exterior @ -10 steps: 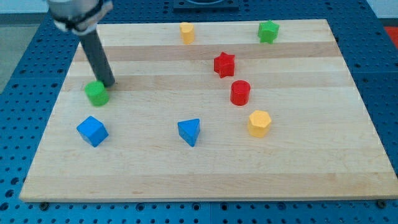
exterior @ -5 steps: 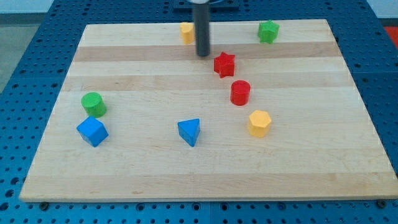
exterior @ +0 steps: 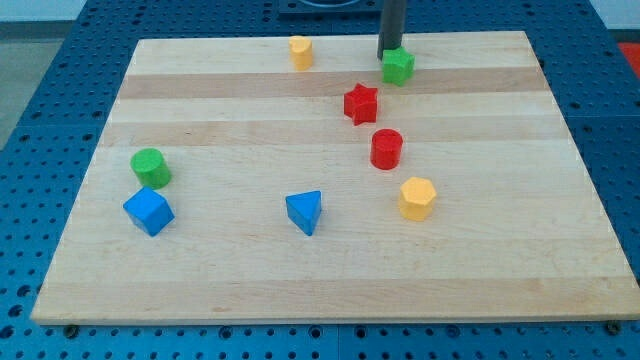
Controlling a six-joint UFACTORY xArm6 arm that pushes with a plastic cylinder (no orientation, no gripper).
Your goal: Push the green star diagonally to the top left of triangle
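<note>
The green star sits near the view's top, right of centre. My tip touches its upper left edge, the rod rising out of the view's top. The blue triangle lies low in the middle of the board, far below and left of the star. The red star is just below and left of the green star.
A red cylinder and a yellow hexagon lie below the red star. A yellow block sits at the top. A green cylinder and a blue cube lie at the view's left on the wooden board.
My tip moved from the green cylinder at the left across to the top right. The green star has shifted left and down from the top right corner.
</note>
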